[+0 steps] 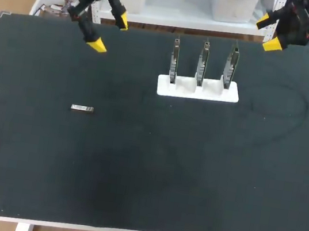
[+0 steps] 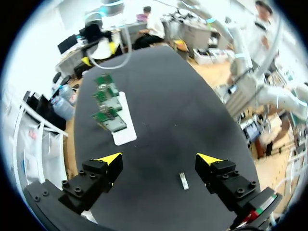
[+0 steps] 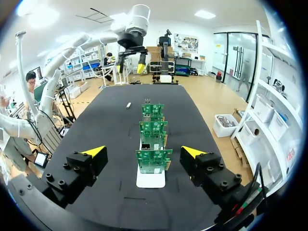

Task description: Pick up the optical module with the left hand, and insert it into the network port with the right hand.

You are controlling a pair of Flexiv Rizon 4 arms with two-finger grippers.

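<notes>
Left arm: enters over the far left corner, wrist angled down at the tabletop (image 1: 165, 163).
Left pincer (image 2: 159, 159): raised off the surface, fingers spread wide, holding nothing.
Optical module (image 2: 184, 180): flat on the tabletop under the left pincer's open gap, nearer one finger, touching neither.
Right arm: enters over the far right corner, held high.
Right pincer (image 3: 143, 151): spread wide and empty.
Port boards (image 3: 154, 160): three, upright in a row on a white base (image 1: 198, 90), ahead of the right pincer in line with its gap, and well apart from the left pincer.
</notes>
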